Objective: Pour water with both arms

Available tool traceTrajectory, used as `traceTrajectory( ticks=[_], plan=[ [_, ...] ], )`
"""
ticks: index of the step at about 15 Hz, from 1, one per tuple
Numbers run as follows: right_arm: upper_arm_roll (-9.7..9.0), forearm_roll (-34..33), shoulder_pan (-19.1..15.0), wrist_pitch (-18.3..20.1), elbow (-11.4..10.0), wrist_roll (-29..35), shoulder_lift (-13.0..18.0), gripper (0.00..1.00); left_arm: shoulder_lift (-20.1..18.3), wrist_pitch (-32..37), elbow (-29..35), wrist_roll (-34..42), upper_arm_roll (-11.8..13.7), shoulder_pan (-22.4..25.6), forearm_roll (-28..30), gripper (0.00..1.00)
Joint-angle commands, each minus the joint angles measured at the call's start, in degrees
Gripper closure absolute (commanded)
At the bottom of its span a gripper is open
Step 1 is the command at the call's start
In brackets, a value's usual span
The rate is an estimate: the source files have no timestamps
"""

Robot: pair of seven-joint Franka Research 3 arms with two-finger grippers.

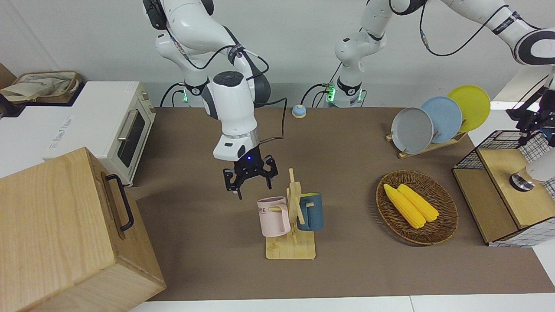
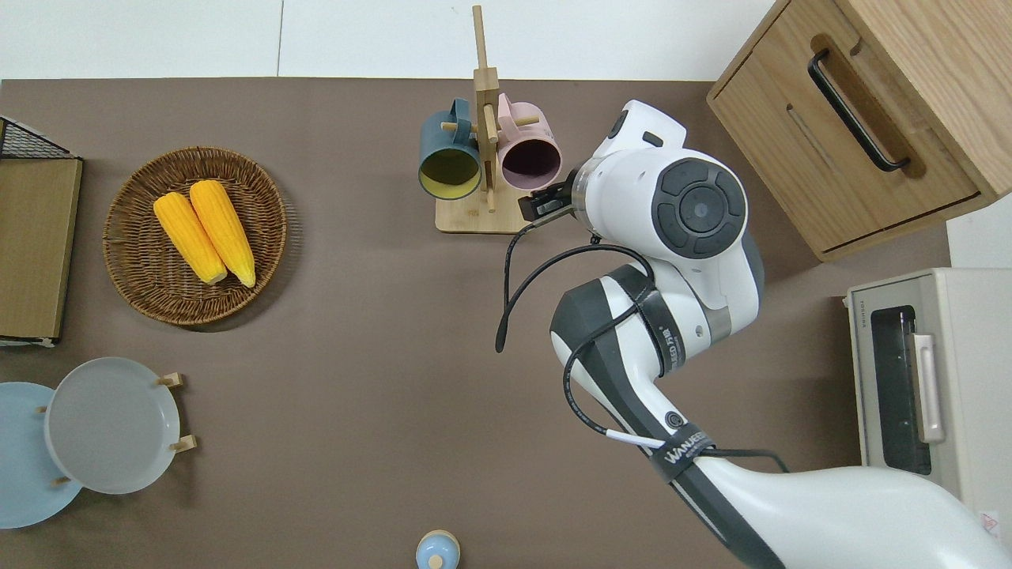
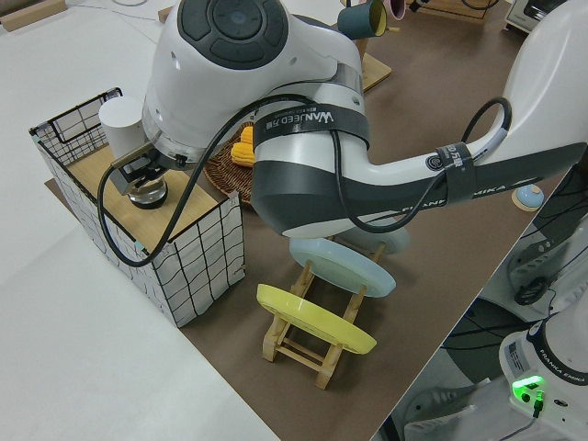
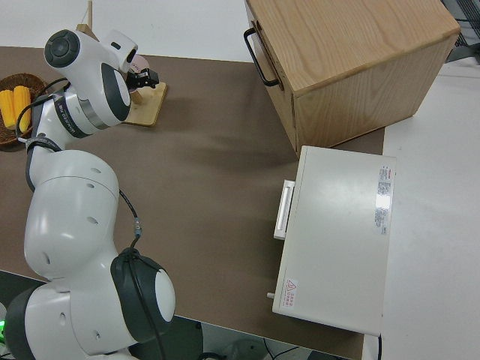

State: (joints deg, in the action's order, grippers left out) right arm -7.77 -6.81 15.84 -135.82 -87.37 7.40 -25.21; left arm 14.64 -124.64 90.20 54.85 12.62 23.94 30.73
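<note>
Right gripper (image 1: 250, 177), fingers spread and empty, hovers beside the pink mug (image 1: 273, 216) hanging on its rack (image 1: 291, 249): rigid, slippery, breakable, probably best grasped across its rim.

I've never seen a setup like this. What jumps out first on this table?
The big white right arm, whose open black right gripper hangs by a pink mug on a wooden mug rack that also carries a blue mug. Toward the left arm's end of the table, two bright yellow corn cobs lie in a wicker basket. There too, the left gripper reaches into a wire basket at a white bottle.
</note>
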Motion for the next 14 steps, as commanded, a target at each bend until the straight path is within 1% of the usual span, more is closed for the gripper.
traceTrajectory(
  ticks=[1,2,5,6,8,9,10,11,14],
  plan=[
    [-0.76,-1.36,-0.73,-0.94,4.39,-2.03,-3.52,0.109,1.35,-6.3,0.33,1.14,-1.02,-0.56,2.84,0.0],
    [-0.76,-1.36,-0.73,-0.94,5.35,-2.56,-4.14,0.124,1.88,-7.54,0.24,1.13,-1.1,-0.56,3.54,0.0],
    [-0.76,-1.45,-0.81,-0.94,5.72,-4.75,-4.5,0.226,3.2,-9.65,-0.02,1.31,-1.1,-0.56,5.83,0.0],
    [-0.76,-1.45,-0.73,-0.94,5.98,-5.63,-4.67,0.28,3.38,-10.62,-0.02,1.31,-1.11,-0.65,5.92,0.0],
    [-0.76,-1.54,-0.64,-0.94,8.16,-6.95,-5.98,0.383,4.16,-11.33,-0.02,1.31,-1.28,-0.65,6.36,0.0],
    [-0.76,-1.54,-0.72,-0.94,9.22,-7.31,-6.51,0.416,4.52,-11.42,-0.11,1.31,-1.28,-0.65,6.71,0.0],
    [-0.76,-1.54,-0.73,-0.94,9.75,-7.48,-7.04,0.438,4.7,-11.42,-0.11,1.31,-1.28,-0.65,6.97,0.0],
    [-0.76,-1.54,-0.73,-0.94,10.02,-7.57,-7.22,0.471,4.79,-11.85,-0.11,1.31,-1.8,-0.65,7.23,0.0],
    [-0.76,-1.54,-0.73,-0.94,10.29,-8.45,-7.39,0.488,5.31,-14.4,-0.11,1.22,-2.95,-0.65,7.85,0.0]
  ],
)
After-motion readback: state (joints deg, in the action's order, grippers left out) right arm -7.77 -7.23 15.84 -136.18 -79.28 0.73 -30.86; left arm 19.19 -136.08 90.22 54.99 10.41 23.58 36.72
